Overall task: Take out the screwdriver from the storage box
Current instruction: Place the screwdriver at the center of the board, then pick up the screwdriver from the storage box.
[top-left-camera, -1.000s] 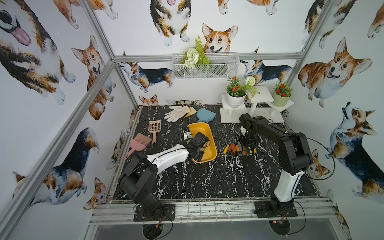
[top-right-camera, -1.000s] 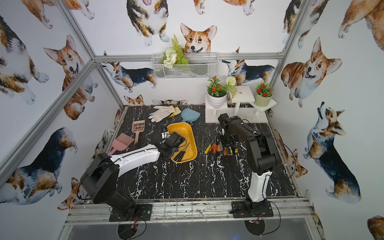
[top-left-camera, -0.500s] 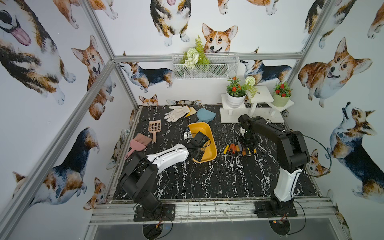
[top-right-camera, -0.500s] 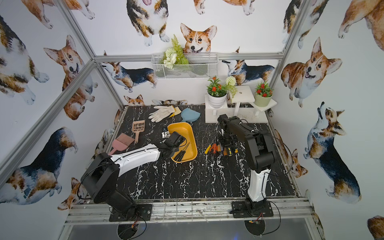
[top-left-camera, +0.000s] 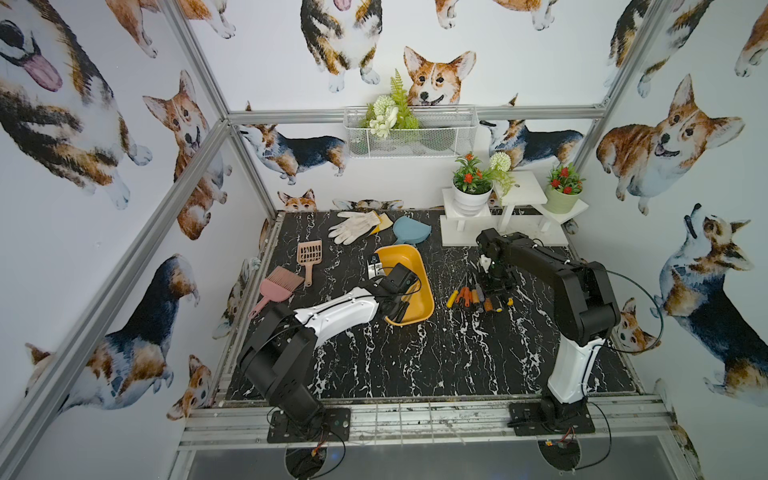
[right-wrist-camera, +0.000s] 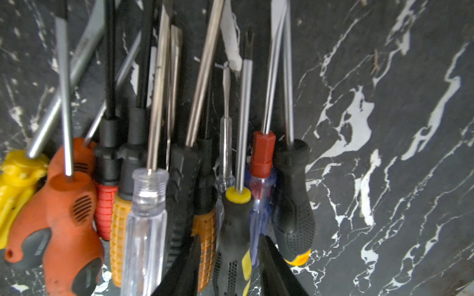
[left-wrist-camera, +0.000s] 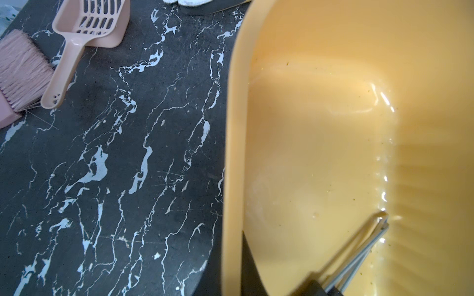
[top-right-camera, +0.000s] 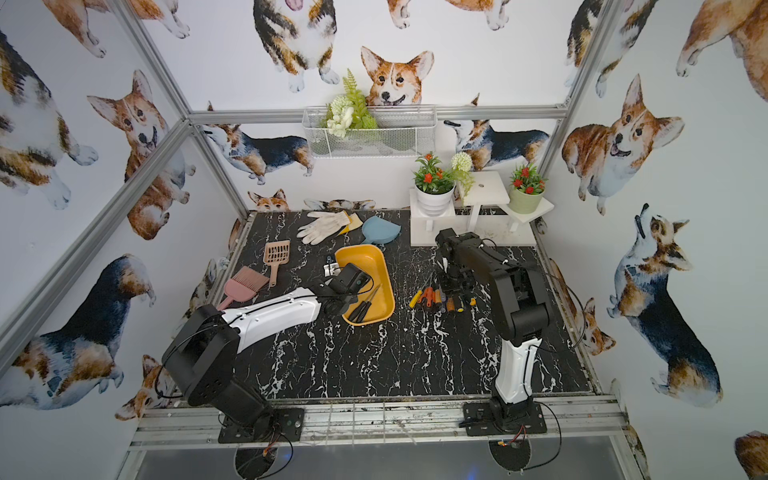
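Note:
The mustard-yellow storage box lies mid-table. Two black-handled screwdrivers rest in its near end; their steel shafts show in the left wrist view. My left gripper is shut on the box's left wall, one finger inside and one outside. To the right of the box, several screwdrivers lie in a pile. My right gripper hangs low over the pile, open, its fingers on either side of a black-and-yellow handled screwdriver that lies there.
A pink brush and scoop lie left of the box. White gloves and a blue dustpan are behind it. A white stand with flower pots fills the back right corner.
My right gripper's jaws have spread apart over the pile of screwdrivers. The left arm and the box have stayed where they were.

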Controlling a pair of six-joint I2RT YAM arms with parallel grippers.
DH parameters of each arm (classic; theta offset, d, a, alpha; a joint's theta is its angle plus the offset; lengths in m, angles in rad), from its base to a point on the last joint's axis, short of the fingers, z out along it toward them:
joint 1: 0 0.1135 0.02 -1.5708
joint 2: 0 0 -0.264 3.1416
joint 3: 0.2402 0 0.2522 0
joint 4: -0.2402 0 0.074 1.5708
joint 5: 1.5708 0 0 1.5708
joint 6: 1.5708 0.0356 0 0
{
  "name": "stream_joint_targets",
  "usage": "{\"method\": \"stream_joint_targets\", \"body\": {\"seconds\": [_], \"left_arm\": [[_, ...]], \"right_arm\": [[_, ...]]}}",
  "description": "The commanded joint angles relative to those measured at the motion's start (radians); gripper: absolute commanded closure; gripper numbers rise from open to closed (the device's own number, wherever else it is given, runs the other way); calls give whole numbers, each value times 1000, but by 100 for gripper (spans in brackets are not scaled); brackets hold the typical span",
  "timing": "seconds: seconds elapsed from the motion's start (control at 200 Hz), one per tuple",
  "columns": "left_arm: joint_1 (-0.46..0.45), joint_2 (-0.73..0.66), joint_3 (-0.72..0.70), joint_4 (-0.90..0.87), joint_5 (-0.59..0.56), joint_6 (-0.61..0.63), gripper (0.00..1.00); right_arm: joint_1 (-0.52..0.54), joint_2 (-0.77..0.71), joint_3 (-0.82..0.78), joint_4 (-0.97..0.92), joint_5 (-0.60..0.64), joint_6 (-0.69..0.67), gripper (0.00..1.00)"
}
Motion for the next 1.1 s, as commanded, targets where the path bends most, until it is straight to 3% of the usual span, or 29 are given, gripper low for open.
{"method": "stream_joint_targets", "body": {"seconds": [0.0, 0.3, 0.43, 0.546, 0.701, 0.856, 1.096], "left_arm": [[1, -1, 8, 4, -10, 0, 100], [1, -1, 21, 4, -4, 11, 100], [1, 2, 32, 3, -5, 16, 100], [1, 12, 44, 7, -2, 23, 100], [1, 25, 63, 9, 7, 27, 100], [0, 19, 62, 8, 0, 29, 100], [0, 5, 50, 5, 0, 20, 100]], "right_arm": [[3, -29, -4, -2, 0, 20, 56], [5, -195, -43, 75, -56, 39, 51], [6, -344, -132, 227, -231, 101, 41], [34, -416, -178, 333, -394, 204, 41], [154, -398, -148, 354, -400, 259, 41], [212, -355, -178, 484, -504, 400, 42], [308, -260, -138, 508, -489, 505, 41]]}}
